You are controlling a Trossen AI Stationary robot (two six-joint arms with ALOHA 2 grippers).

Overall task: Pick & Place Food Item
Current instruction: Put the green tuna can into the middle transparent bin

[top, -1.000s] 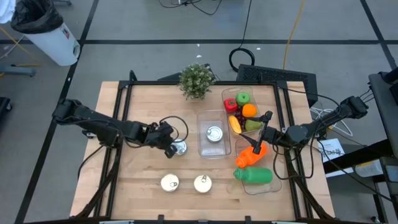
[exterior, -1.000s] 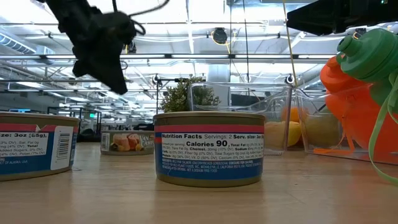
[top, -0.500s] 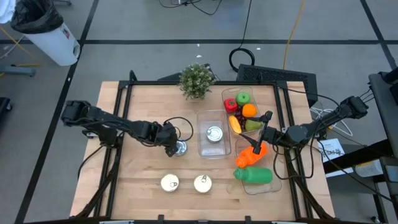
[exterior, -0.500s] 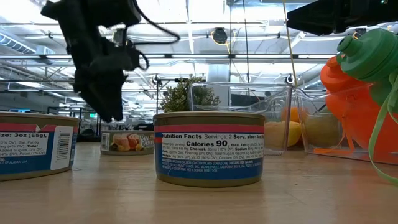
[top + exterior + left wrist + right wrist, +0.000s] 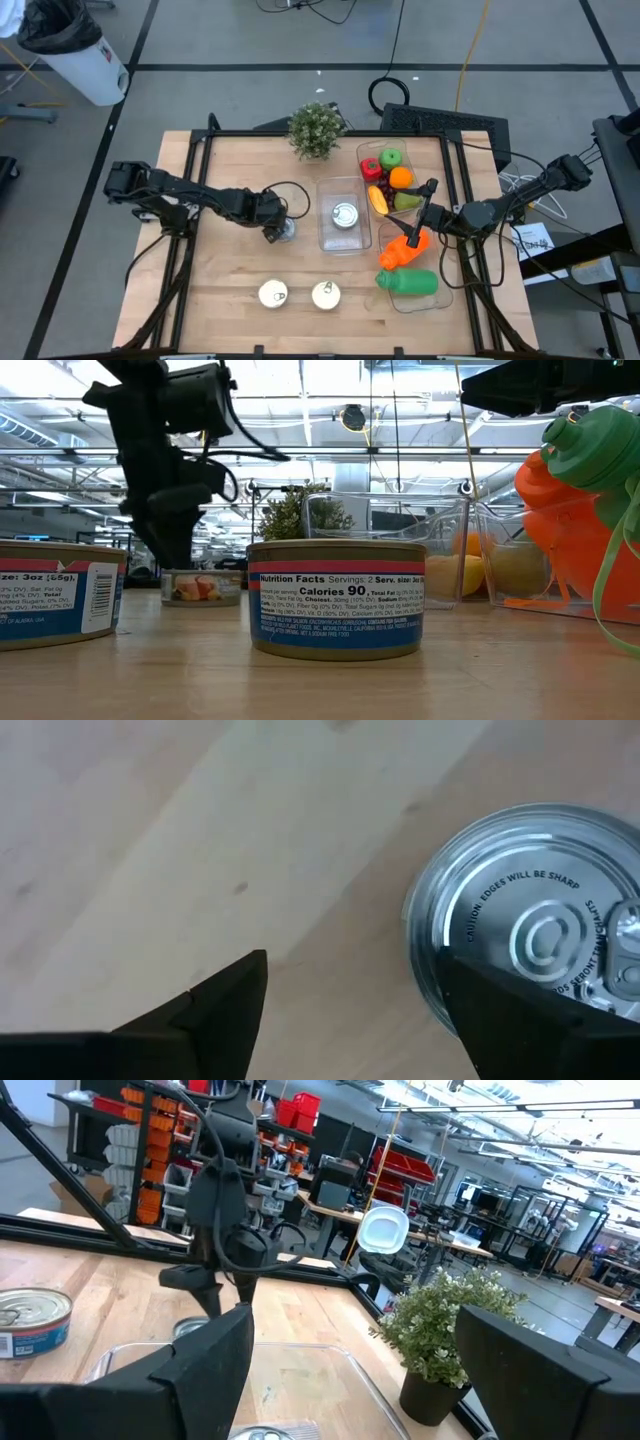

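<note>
A small tuna can (image 5: 287, 231) stands upright on the wooden table (image 5: 220, 290), left of the clear tub (image 5: 325, 243). My left gripper (image 5: 355, 1005) is open and points down at the table beside the can (image 5: 530, 930). One finger stands over the bare wood, the other finger (image 5: 520, 1020) over the can's near rim. The low view shows this gripper (image 5: 172, 555) low over the can (image 5: 200, 587). Over the bins at the right, my right gripper (image 5: 428, 203) hangs open with nothing between its fingers. My left gripper comes at the can from above, and one finger covers the can's rim (image 5: 445, 965). I cannot tell whether that finger touches the can. The can stands flat on the table, lid up.
The clear tub holds another can (image 5: 345, 214). Two more cans (image 5: 273, 293) (image 5: 325, 294) stand near the front edge. A fruit tub (image 5: 366, 150), an orange bottle (image 5: 405, 250) and a green bottle (image 5: 408, 282) fill the right side. A potted plant (image 5: 316, 130) stands at the far edge.
My left gripper has gone down toward the can and a little toward the table's far edge, and it has opened. The can now stands slightly farther from the near edge than before and shows another part of its label.
</note>
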